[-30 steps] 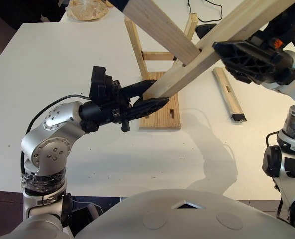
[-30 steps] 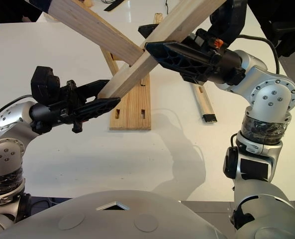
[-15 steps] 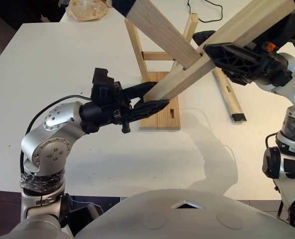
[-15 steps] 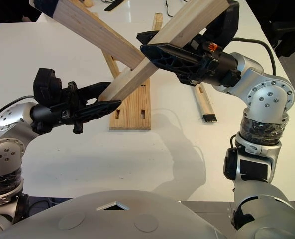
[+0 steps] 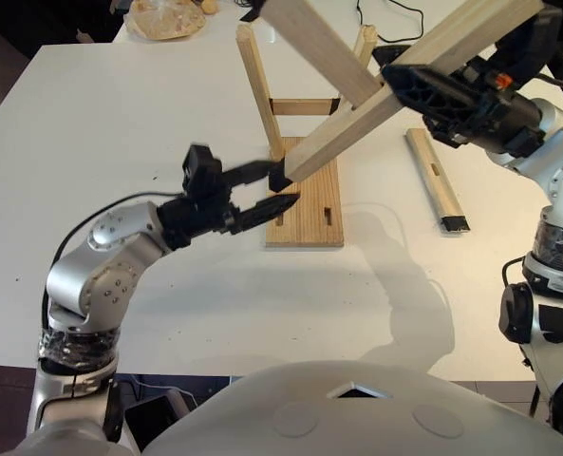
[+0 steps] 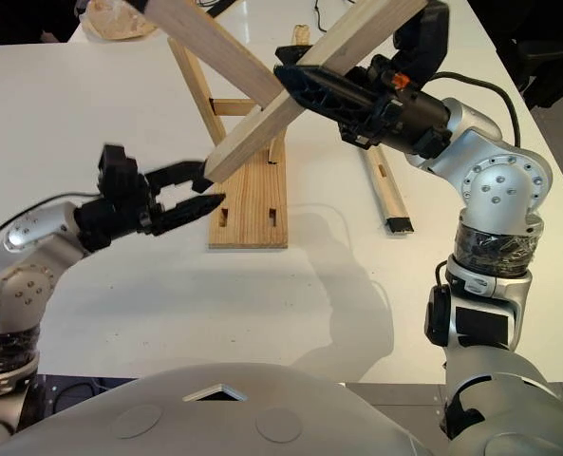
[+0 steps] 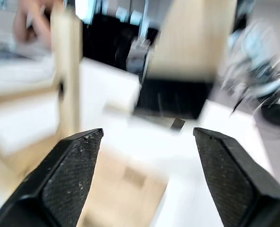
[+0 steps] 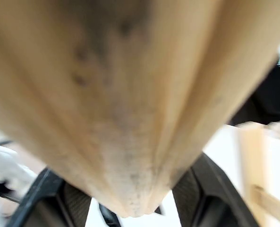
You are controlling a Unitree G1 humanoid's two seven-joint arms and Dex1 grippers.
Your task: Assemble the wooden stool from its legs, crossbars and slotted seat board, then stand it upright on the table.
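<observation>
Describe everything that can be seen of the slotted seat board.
The slotted seat board is a pale wooden rectangle with visible grain, lying flat on the white table, its long side running away from the robot. Small rectangular slots are cut near its long edges. A leg frame with a crossbar meets its far end; whether they are joined cannot be told. The held leg and the open left end effector hang over its left edge.

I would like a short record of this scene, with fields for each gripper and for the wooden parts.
right gripper: shut on raised leg
left gripper: open, at the raised leg's low end
seat board: flat on table
loose leg: lying on table, right of seat board
</observation>
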